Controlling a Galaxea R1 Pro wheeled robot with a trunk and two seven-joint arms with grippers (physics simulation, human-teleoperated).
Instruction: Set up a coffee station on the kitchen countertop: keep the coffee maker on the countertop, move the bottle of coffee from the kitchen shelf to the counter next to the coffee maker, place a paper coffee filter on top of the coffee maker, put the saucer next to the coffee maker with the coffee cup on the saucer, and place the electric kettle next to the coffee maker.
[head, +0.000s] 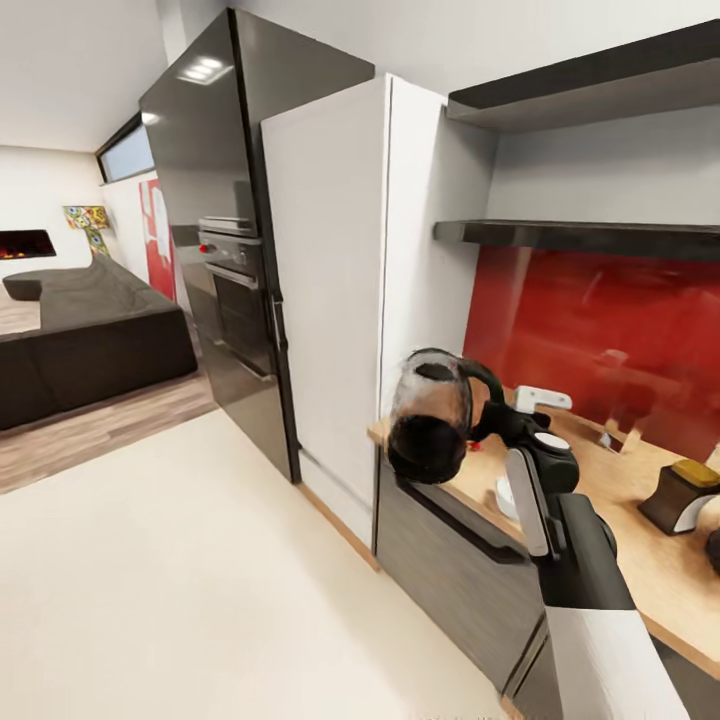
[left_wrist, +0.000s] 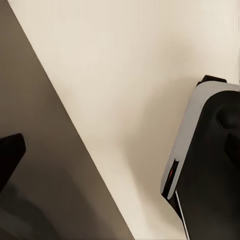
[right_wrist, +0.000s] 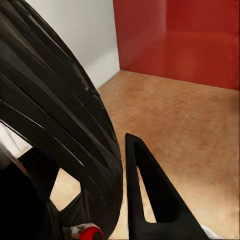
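An open kitchen runs off to a dark sofa (head: 90, 330) at nine o'clock, with a black oven tower (head: 225, 250) and a white cabinet (head: 330, 290) toward the middle. At three o'clock the desk (head: 610, 480) lies under a red wall panel (head: 600, 340) and the dark shelf (head: 590, 237).

The left end effector (left_wrist: 10, 155) hangs over pale floor; I cannot tell whether it is spread or pressed together.

The right end effector (head: 497, 420) is pinching the handle of the kettle (head: 432, 418), holding it tilted in the air at the desk's near corner, likely so it clears the edge before being set down. In the right wrist view the kettle's black ribbed handle (right_wrist: 60, 110) lies against one finger (right_wrist: 150, 195).

Further right, at four o'clock, the coffee bottle (head: 680, 495) stands upright on the desk.
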